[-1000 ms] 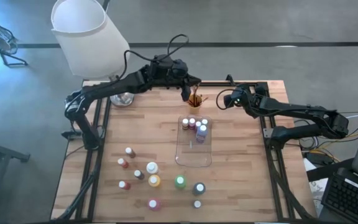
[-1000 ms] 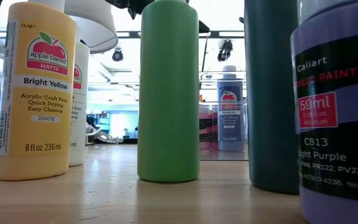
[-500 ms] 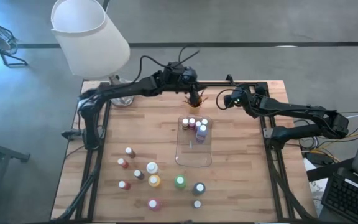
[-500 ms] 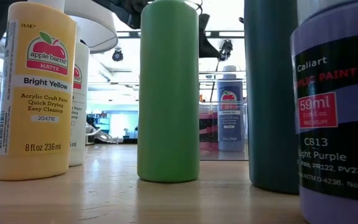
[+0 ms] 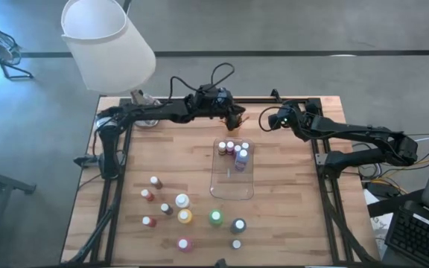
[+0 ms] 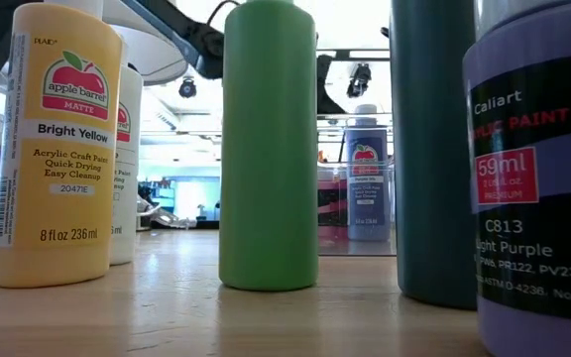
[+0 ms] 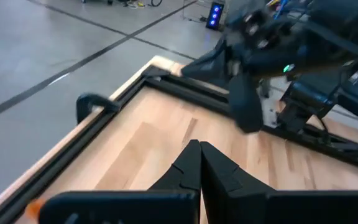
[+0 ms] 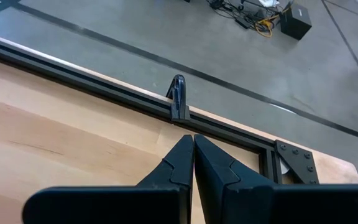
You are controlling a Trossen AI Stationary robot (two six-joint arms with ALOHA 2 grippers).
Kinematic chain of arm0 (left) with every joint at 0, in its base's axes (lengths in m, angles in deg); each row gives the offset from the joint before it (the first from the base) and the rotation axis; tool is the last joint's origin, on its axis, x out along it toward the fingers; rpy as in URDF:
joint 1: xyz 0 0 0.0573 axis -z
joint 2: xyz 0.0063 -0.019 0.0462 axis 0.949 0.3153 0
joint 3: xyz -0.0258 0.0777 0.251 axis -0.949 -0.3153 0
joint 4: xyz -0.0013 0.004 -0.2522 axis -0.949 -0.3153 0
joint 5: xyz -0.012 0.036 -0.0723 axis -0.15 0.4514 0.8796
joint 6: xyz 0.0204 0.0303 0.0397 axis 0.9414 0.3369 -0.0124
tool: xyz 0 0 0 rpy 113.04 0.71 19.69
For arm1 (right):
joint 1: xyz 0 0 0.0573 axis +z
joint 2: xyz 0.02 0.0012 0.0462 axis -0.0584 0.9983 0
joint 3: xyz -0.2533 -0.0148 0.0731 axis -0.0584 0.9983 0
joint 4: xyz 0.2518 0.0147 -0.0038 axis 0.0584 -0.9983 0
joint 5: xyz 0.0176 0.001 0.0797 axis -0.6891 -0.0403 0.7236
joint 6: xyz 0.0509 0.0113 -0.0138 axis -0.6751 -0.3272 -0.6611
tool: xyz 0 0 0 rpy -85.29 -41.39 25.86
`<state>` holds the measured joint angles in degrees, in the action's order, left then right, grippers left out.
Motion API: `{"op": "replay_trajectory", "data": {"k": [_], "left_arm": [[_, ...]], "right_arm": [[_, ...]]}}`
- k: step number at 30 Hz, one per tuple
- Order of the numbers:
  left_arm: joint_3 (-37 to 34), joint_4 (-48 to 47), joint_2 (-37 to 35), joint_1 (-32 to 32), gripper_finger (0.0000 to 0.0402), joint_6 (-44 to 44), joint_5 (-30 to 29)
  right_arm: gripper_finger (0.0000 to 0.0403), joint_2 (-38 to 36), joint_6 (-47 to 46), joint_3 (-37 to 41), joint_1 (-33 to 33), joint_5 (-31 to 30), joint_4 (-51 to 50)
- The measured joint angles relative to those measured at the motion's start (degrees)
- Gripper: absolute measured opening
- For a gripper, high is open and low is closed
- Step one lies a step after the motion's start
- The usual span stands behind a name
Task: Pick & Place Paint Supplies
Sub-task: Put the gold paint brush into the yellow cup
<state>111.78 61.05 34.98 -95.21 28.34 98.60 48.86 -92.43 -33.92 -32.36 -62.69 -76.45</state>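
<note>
Several small paint bottles [image 5: 233,149] stand at the far end of the clear tray [image 5: 233,187]. More bottles [image 5: 183,216] stand loose on the table's near left; the low view shows a yellow one [image 6: 57,149], a green one [image 6: 269,149] and a purple one [image 6: 543,188] up close. My left gripper [image 5: 236,115] is shut and holds nothing [image 7: 199,144]. It hangs well above the orange cup [image 5: 234,121], which it mostly hides; a brush [image 5: 243,119] pokes out of the cup. My right gripper [image 5: 265,121] waits shut and holds nothing [image 8: 193,138] at the far right.
A white lamp shade [image 5: 106,41] stands over the far left corner. A black rail with a clamp [image 8: 178,96] runs along the far edge. My right arm [image 7: 260,56] sits close to the right of the left gripper. Bare wood lies between the tray and the right edge.
My left arm has stretched out flatter and its gripper has sunk toward the table, drifting a little toward the right edge, until it stands well above the orange cup. It has stayed shut.
</note>
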Motion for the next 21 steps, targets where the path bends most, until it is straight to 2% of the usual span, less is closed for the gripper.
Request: {"op": "replay_trajectory", "data": {"k": [6,21], "left_arm": [[-3.4,0.68,0.0,-0.46,0.0,-0.67,-1.12],[-3.81,-2.36,0.04,-0.44,0.0012,1.43,-0.99]], "right_arm": [[0.0008,0.0,0.0,0.0,0.0,0.0,0.0],[0.0008,0.0,0.0,0.0,0.0,0.0,0.06]]}}
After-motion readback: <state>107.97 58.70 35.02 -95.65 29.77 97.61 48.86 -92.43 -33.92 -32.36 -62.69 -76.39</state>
